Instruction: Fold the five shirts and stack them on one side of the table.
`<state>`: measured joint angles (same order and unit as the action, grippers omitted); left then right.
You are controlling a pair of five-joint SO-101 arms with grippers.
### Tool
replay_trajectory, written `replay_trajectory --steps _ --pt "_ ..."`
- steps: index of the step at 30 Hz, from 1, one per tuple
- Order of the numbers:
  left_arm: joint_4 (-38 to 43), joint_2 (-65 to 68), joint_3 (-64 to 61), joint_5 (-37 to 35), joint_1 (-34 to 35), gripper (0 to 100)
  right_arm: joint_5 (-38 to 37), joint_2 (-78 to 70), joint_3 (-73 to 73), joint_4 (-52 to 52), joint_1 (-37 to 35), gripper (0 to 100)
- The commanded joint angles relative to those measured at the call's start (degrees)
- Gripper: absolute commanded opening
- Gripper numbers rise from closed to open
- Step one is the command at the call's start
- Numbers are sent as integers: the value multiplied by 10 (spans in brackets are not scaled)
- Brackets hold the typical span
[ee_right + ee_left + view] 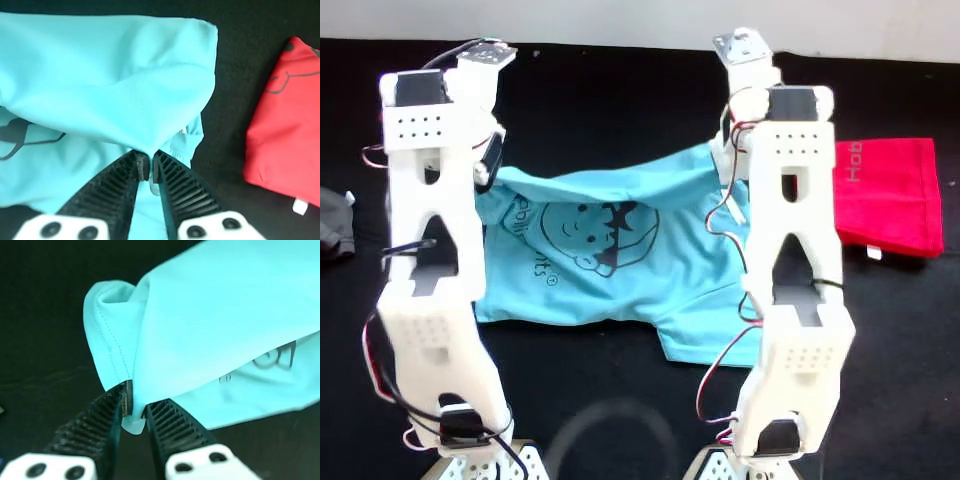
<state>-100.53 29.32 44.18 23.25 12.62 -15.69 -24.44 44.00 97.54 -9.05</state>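
I'm holding the turquoise shirt's [610, 260] far edge clamped in the left gripper [134, 412] and right gripper [146, 167], mid-table [620, 100], mid-fold, and I'm judging it next needs carrying evenly over the near hem

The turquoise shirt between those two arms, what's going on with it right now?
Both arms have hold of the turquoise shirt. The left gripper and the right gripper are each shut on one end of its far edge, holding that edge up above the printed front, which lies on the black table. A red shirt lies already folded on the table beside the right arm.
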Motion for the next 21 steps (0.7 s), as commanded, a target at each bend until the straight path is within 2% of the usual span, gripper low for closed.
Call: replay_trajectory --steps 1,5,10,18,21 --pt "-4 -102 -119 57 -7 8 4 69 22 34 4 6" --pt "-4 -154 -245 104 -7 8 32 103 -25 33 7 6" --pt "27 -187 -338 109 -7 8 40 166 -151 26 9 6" --pt "60 -218 -440 109 -20 8 33 369 -494 -67 11 6" --pt "70 -219 -466 109 -30 8 -13 449 -590 -87 15 6"
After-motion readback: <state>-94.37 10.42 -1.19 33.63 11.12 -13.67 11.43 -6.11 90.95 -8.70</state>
